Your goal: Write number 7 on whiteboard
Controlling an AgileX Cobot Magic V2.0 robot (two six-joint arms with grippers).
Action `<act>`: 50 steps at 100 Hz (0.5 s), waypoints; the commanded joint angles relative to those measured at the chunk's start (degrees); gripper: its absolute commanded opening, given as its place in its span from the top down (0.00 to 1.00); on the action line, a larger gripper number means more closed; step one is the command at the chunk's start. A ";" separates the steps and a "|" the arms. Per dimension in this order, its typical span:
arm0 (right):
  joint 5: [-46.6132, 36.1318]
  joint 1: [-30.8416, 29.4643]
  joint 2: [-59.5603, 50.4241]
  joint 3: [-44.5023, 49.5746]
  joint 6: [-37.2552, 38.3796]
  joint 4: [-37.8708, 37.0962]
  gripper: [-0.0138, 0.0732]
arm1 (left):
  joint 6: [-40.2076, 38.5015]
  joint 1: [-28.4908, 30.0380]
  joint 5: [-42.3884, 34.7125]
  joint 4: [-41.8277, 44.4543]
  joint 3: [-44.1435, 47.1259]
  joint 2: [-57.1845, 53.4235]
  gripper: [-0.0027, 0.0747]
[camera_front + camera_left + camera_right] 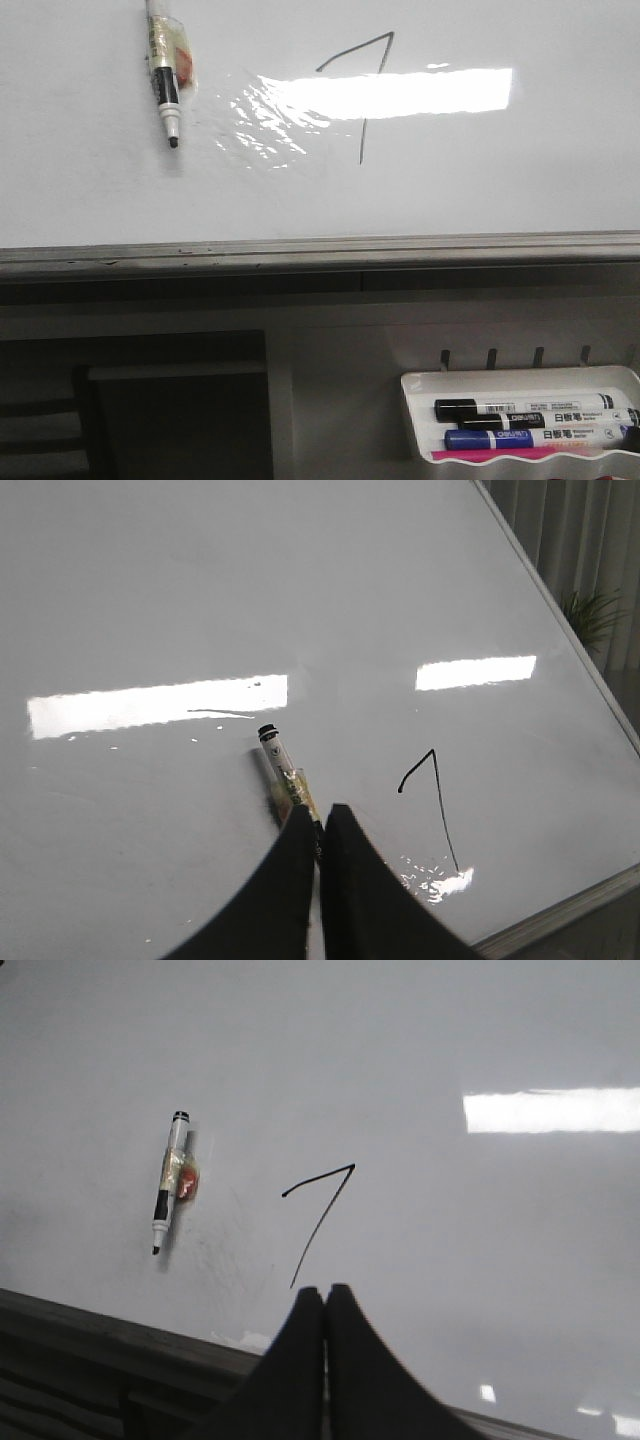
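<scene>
a finished number 7 (360, 90) stands in thin dark line on the whiteboard (90, 190), right of centre and partly crossed by the bright rectangular glare, its slanted top stroke meeting a long downstroke. to its left a marker (165, 75) rests against the board with its uncapped tip pointing down, a band of yellowish tape and clear film wrapped round its barrel; from the front view that tape appears to be what keeps it there, presumably so the pen stays within reach of an arm.

in the left wrist view the left gripper (319, 825) is closed to a sliver and held back from the board, clear of the marker. the right gripper (325, 1305) has its black fingers pressed together on nothing, hanging off the board below the figure's downstroke.

with the digit complete, the writing looks done.

below the board's grey metal edge, at the near right, a white tray (420, 385) hangs on hooks and holds spare markers (530, 420) with black and blue caps; their white labels carry print too small to read here.
</scene>
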 commanded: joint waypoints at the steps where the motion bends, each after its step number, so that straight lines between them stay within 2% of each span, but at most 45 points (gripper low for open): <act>1: -2.28 -0.28 -0.61 0.71 -0.81 1.15 0.91 | 0.08 0.02 0.42 0.59 0.09 -2.28 0.99; 50: -3.43 -0.28 -0.73 1.67 -0.81 1.15 0.91 | -0.02 0.02 0.15 0.00 1.05 -4.29 0.99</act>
